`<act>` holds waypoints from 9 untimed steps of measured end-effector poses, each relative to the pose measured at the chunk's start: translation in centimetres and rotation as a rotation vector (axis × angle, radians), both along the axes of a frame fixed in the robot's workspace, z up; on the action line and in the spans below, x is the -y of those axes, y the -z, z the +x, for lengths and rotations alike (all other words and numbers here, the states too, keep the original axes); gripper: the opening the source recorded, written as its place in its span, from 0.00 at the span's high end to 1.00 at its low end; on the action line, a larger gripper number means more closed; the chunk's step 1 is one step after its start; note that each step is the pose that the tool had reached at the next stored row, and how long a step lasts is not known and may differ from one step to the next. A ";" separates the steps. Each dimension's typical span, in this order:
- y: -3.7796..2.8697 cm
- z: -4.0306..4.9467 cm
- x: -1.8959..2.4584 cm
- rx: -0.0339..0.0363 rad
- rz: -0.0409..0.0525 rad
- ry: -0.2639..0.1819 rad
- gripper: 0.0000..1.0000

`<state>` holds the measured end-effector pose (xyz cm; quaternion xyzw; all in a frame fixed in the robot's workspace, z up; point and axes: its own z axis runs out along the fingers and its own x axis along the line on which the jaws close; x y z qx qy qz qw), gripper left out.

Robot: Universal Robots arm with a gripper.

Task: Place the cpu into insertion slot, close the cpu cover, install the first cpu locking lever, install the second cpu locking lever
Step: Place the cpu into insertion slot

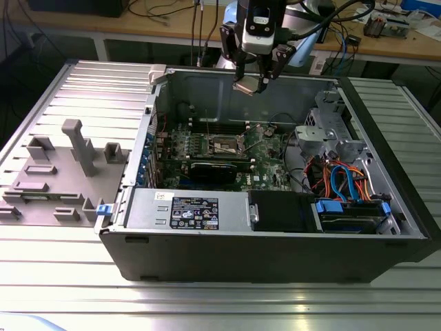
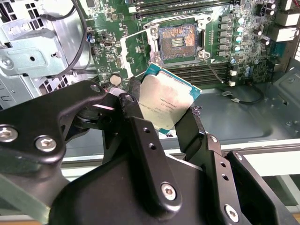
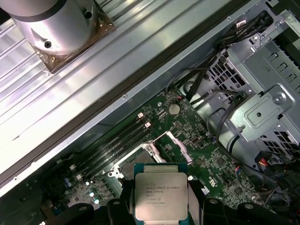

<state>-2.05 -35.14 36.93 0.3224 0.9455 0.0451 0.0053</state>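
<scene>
My gripper (image 1: 252, 81) hangs high above the back of the open computer case, shut on the cpu (image 1: 246, 86). In both wrist views the silver-topped cpu (image 2: 164, 105) (image 3: 159, 197) is clamped by its edges between the black fingers (image 2: 134, 101). Below it on the green motherboard (image 1: 265, 148), the insertion slot (image 2: 177, 42) (image 1: 224, 145) lies bare with its contacts exposed. The cpu cover (image 2: 135, 49) is swung up at one side of the socket. In the first wrist view the cpu hides most of the insertion slot (image 3: 136, 161).
A black graphics card (image 1: 217, 169) lies in front of the socket, and long memory slots (image 2: 206, 70) run beside it. A metal drive cage (image 1: 331, 131) with loose cables stands at the exterior view's right. A grey fixture plate (image 1: 62, 172) lies outside the case at the left.
</scene>
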 end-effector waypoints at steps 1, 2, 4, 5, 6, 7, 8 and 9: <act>0.00 0.00 0.00 0.0000 -0.0001 0.002 0.46; 0.00 0.00 0.00 0.0001 -0.0001 0.003 0.46; 0.00 0.00 0.00 0.0000 -0.0003 0.005 0.46; 0.00 0.00 0.00 0.0000 -0.0002 0.006 0.46; 0.00 0.00 0.00 0.0001 -0.0002 0.007 0.46; 0.00 0.00 0.00 0.0001 -0.0002 0.008 0.46; 0.00 0.00 0.00 0.0001 -0.0002 0.009 0.46; 0.00 0.00 0.00 0.0000 -0.0003 0.010 0.46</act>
